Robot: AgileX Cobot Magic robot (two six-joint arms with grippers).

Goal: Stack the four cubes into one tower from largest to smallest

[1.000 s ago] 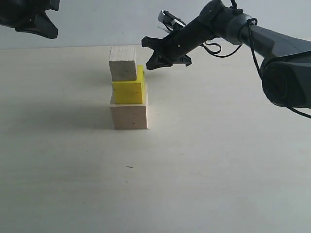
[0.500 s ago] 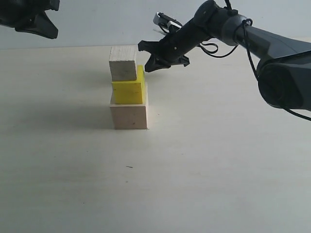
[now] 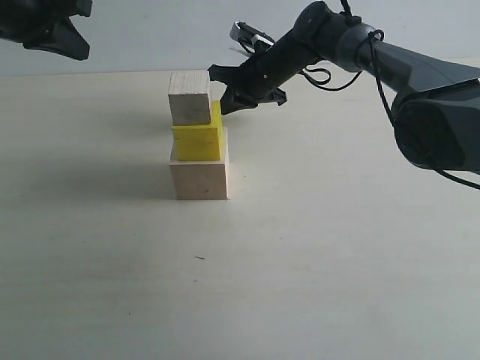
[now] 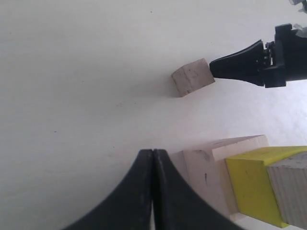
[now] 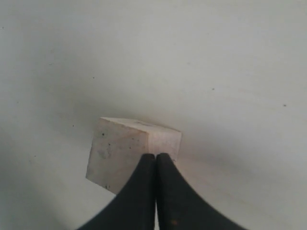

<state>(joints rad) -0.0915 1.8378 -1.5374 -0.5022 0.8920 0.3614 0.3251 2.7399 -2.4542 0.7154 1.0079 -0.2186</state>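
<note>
Cubes first: three of the four are stacked. The tower stands on the table, left of the middle and nearer the far edge than the near one. At the bottom is the largest cube of pale wood, and on it sits the yellow cube. The small cube of pale wood is on top. They are not squared up: the yellow cube sits towards the right side of the base, and the top one is shifted left and overhangs the yellow a little.

The smallest cube lies alone on the bare table, apart from the tower. I cannot find it in my exterior view. In the wrist views it sits flat and turned at an angle to the tower.

My right gripper reaches across just right of the tower's top. Its jaws are pressed fully together with nothing between them, and the closed tip meets one side of the smallest cube. My left gripper is raised off the table above the far left corner, also closed tight and holding nothing.
</note>
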